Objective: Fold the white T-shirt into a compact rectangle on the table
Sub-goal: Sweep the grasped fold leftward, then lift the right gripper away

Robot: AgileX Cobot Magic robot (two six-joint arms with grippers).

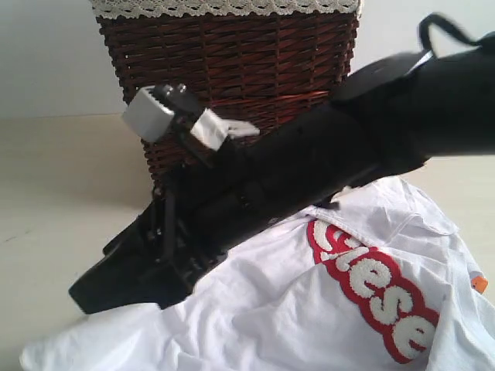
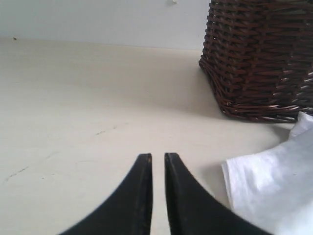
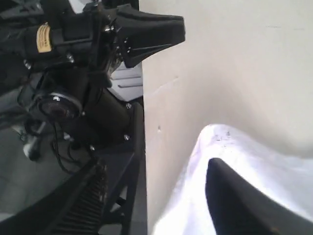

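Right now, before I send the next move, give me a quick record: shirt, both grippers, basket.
shirt: rumpled on the table, not folded, red lettering facing up
left gripper: jaws almost together, nothing between them, over bare table beside the shirt's edge
right gripper: both fingers in view, over the shirt; spread apart
basket: upright on the table, behind the shirt
arm: black, crosses in front of the basket, above the shirt

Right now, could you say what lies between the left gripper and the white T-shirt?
Left wrist view: only bare table separates the left gripper from the white T-shirt.
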